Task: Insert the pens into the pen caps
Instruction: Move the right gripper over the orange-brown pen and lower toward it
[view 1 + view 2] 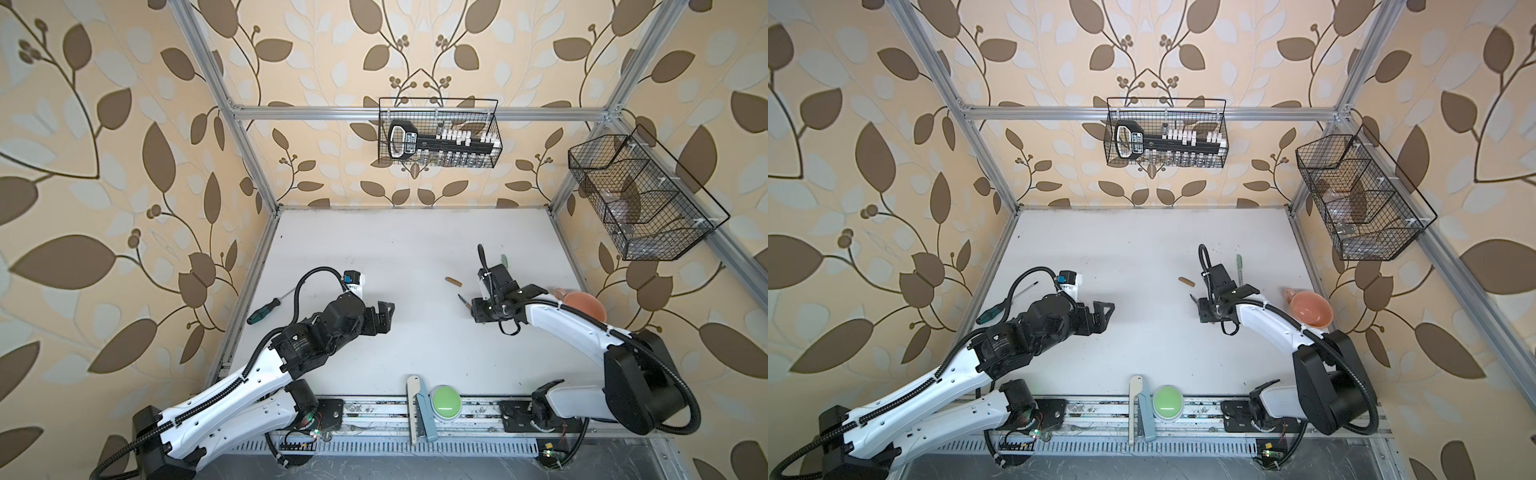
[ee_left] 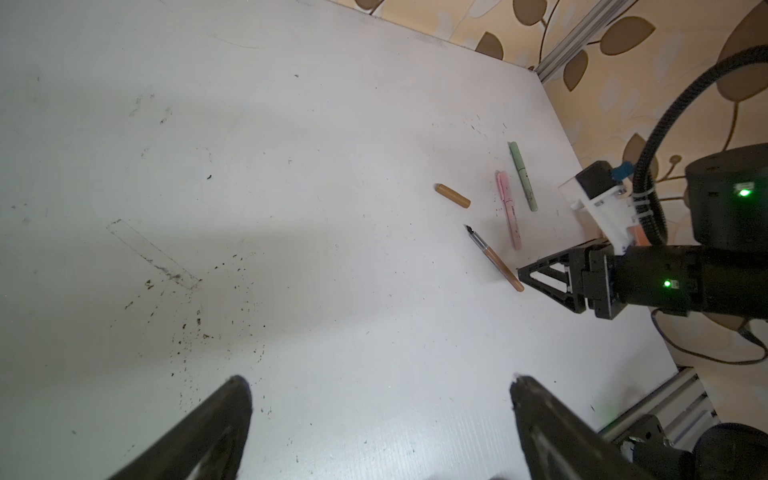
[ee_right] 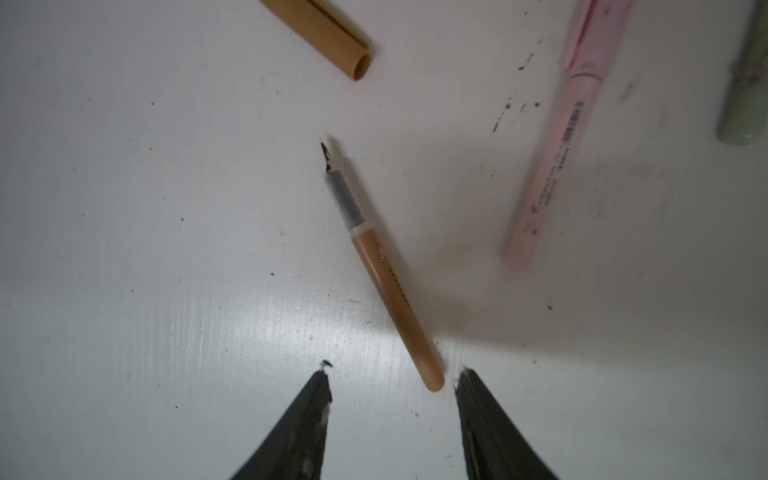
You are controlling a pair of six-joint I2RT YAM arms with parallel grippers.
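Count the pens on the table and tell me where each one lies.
3. The brown pen lies uncapped at the right gripper's jaws; the pink pen lies beside it; the green pen lies just past the pink. No others show.

No txt legible anywhere. The slim pink plastic pen (image 3: 561, 133) has a barcode w/ tiny print beside it, and the slim brown plastic pen (image 3: 380, 266) has faint lettering along its barrel; both too blurred to read. The black handled tool (image 1: 440, 144) in the hanging black wire basket (image 1: 496, 124) bears a white label, too small to read.
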